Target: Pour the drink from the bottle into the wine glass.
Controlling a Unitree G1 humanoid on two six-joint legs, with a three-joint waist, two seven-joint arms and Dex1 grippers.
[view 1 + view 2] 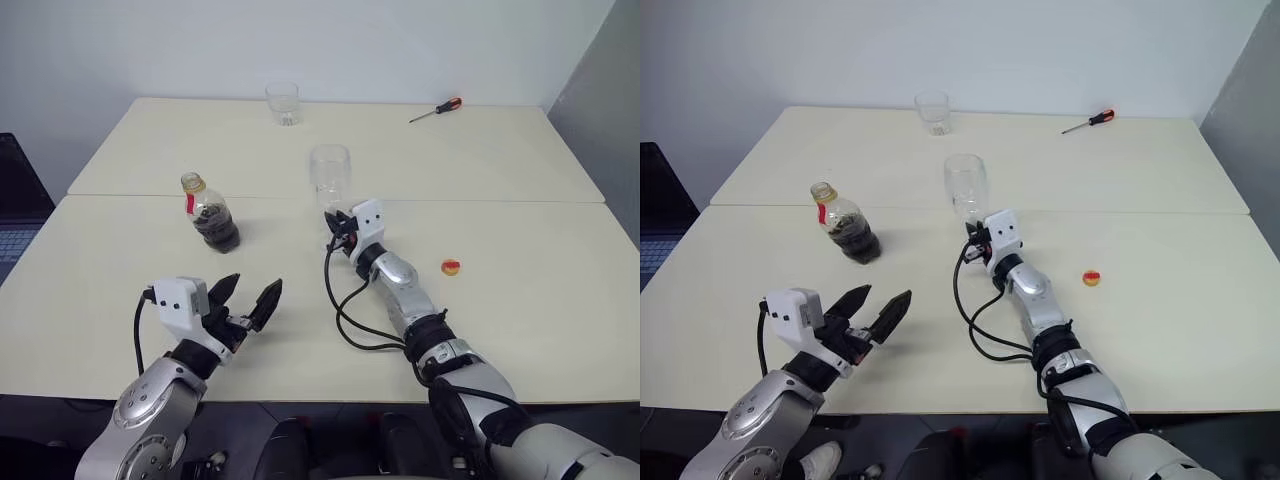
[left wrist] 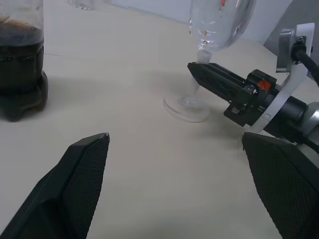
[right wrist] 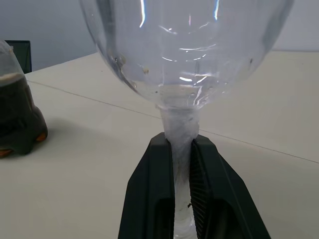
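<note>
Dark cola, the drink, fills only the lower part of the bottle, which stands upright with its neck open toward the left edge of the tabletop, just on the near side of the seam where the two table halves meet. Its long axis is vertical, so a grasp from the side would suit it. The yellow cap lies apart, well off to the right of the seam's middle.

Beyond and to the right of the bottle, near the middle of the tabletop, stands the wine glass, upright and empty. The right gripper is clamped on its thin stem just under the bowl, one black finger on each side, the foot seemingly resting on the table.

The left gripper hangs near the front edge with its fingers spread wide and nothing between them. From it the bottle lies ahead and a little to the left, well apart; the left wrist view shows the bottle off to one side of the open jaws rather than between them. That offset is what the coming move turns on: the left arm is the free and nearer one, and it would likely need to swing left and reach forward to bracket the bottle's body.

A short tumbler and a screwdriver sit by the far edge, out of the way
</note>
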